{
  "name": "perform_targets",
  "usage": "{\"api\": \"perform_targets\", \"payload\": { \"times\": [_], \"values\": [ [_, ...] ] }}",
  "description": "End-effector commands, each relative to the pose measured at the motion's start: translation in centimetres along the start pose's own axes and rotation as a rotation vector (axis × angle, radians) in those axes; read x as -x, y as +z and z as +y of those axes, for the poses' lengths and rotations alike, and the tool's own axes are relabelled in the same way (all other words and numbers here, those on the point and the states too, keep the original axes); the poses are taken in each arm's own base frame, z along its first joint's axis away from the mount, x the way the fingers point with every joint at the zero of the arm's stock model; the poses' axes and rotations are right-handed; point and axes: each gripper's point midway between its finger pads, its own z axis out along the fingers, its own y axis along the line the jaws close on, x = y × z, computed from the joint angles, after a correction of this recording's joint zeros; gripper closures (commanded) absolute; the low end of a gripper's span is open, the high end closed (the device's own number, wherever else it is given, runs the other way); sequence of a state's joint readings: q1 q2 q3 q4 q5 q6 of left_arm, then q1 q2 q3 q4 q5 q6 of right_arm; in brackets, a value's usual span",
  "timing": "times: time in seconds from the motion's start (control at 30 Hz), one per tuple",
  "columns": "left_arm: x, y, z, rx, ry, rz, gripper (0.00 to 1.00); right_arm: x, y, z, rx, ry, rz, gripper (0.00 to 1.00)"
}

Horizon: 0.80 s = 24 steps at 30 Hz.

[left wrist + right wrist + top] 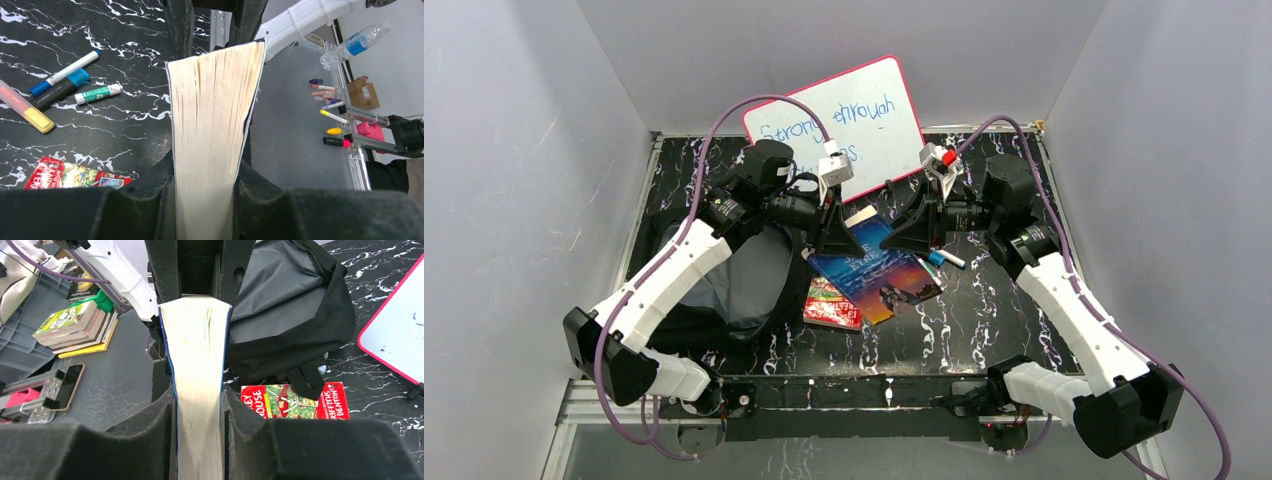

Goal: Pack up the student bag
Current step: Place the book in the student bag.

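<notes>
Whiteboard (864,100) reads "Strong through"; red book (295,401) spine "GRIFFITHS DENTON"

The black, white-veined table (994,330) carries the black student bag (759,285) on its left side, with a red paperback (832,304) just beside it. Markers (65,74) and a yellow highlighter (24,107) lie right of centre. A pink-rimmed whiteboard (849,115) stands at the far edge.

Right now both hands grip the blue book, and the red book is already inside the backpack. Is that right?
Not quite. The red book is not inside the backpack. It lies on the table beside it, as the right wrist view shows. The left hand and the right hand do grip the blue book.
</notes>
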State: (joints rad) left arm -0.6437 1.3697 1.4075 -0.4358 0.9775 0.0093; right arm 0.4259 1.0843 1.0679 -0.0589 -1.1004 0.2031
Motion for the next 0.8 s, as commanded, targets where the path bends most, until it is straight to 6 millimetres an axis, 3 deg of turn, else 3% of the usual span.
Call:
{"api": "perform_targets", "payload": {
  "times": [0.0,0.07,0.17,0.2,0.4,0.5,0.67,0.77],
  "values": [
    [1.1,-0.4,-1.3,-0.023,0.025,-0.014,0.97,4.4,-0.5,1.5,-0.018,-0.176,-0.083,0.99],
    [1.5,-0.6,-1.0,0.017,0.037,-0.023,1.0,4.5,-0.6,0.9,-0.068,-0.171,-0.091,0.81],
    [2.7,-1.5,0.1,0.147,0.037,-0.066,1.0,4.3,-1.1,-0.4,-0.179,-0.146,-0.107,0.45],
    [3.2,-2.0,0.9,0.221,0.024,-0.095,1.0,4.4,-1.5,-0.7,-0.226,-0.145,-0.123,0.39],
    [6.7,-4.6,0.8,0.376,0.007,-0.351,1.0,4.3,-4.5,-3.4,-0.548,0.043,-0.278,0.29],
    [8.0,-6.1,0.4,0.425,-0.013,-0.456,1.0,3.9,-5.6,-3.0,-0.594,0.095,-0.35,0.21],
    [10.9,-9.4,-2.5,0.426,0.003,-0.687,1.0,3.9,-6.5,-1.7,-0.594,0.144,-0.448,0.03],
    [12.2,-10.8,-4.4,0.388,0.016,-0.787,1.0,3.9,-6.3,-1.3,-0.569,0.192,-0.466,0.01]
  ]
}}
